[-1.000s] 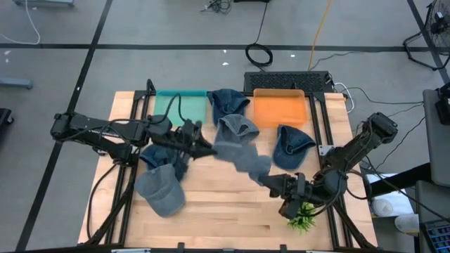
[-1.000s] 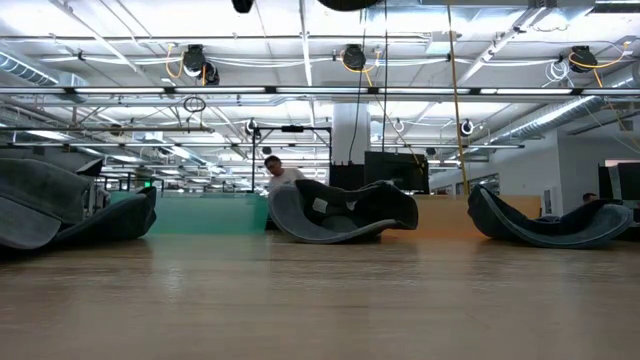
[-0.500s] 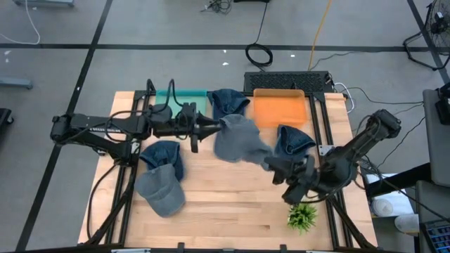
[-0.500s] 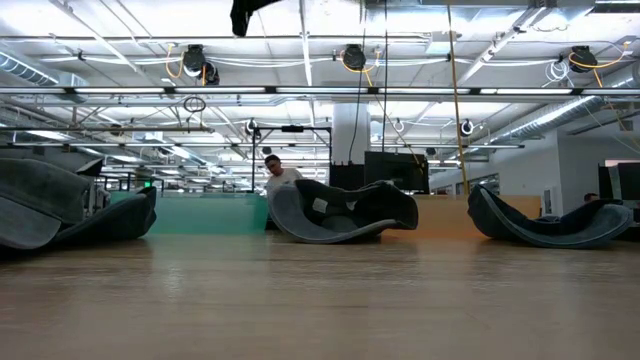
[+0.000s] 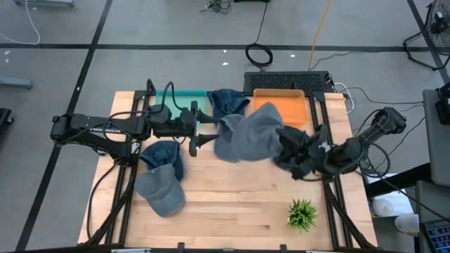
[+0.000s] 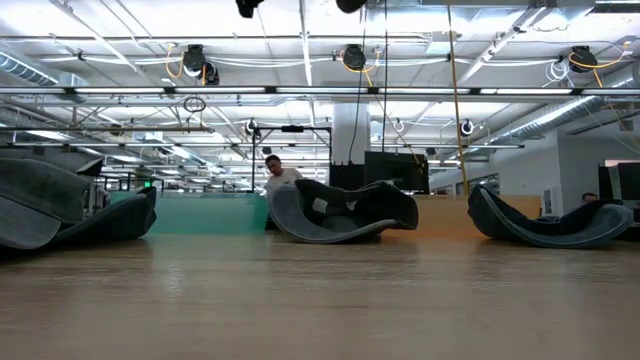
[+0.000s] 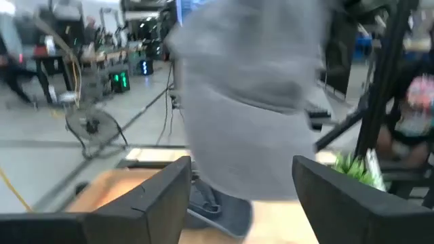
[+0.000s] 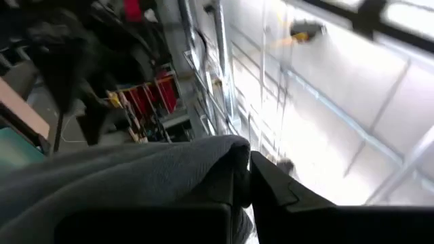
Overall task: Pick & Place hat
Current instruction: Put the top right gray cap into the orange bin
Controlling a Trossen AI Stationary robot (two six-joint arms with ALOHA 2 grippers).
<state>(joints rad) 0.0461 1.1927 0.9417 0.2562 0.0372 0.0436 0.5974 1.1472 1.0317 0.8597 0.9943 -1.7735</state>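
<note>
Hat (image 5: 247, 137), grey, is held above the middle of the wooden table (image 5: 232, 204), clamped at its right edge between the closed fingers of the right gripper (image 5: 287, 149). The left gripper (image 5: 208, 138) is positioned just beside the hat's left edge with its fingers (image 7: 152, 196) spread and nothing between them. Further hats are laid on the table: a blue one (image 5: 228, 102) between the teal bin (image 5: 179, 105) and the orange bin (image 5: 278, 107), a blue one (image 5: 163, 156) and a grey one (image 5: 160, 191) at the left. A small green plant (image 5: 302, 215) is set near the right front corner. Beyond the table, a grey floor with cables, and in the low view a hall with ceiling lamps and a person (image 6: 276, 174), are shown
</note>
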